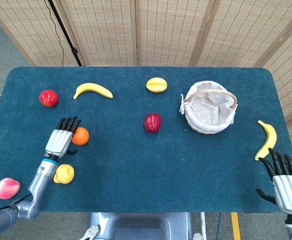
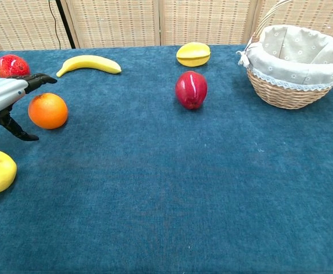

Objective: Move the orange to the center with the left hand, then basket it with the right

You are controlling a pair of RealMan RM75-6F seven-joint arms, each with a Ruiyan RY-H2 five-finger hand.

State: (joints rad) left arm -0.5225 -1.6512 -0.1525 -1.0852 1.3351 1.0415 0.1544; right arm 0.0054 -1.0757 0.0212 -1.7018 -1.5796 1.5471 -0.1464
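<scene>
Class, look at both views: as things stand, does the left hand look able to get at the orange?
Probably yes. The left hand is open right beside the orange, its fingers reaching over it. Nothing lies between them; the yellow fruit sits nearer the robot, out of the way.

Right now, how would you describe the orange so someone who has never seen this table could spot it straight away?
Start at the dark blue cloth-covered table and look to its left half, where the robot's left hand reaches in. The round orange sits right beside that hand's fingers. It is the only orange-coloured fruit, between the red fruit behind and the yellow lemon-like fruit in front.
</scene>
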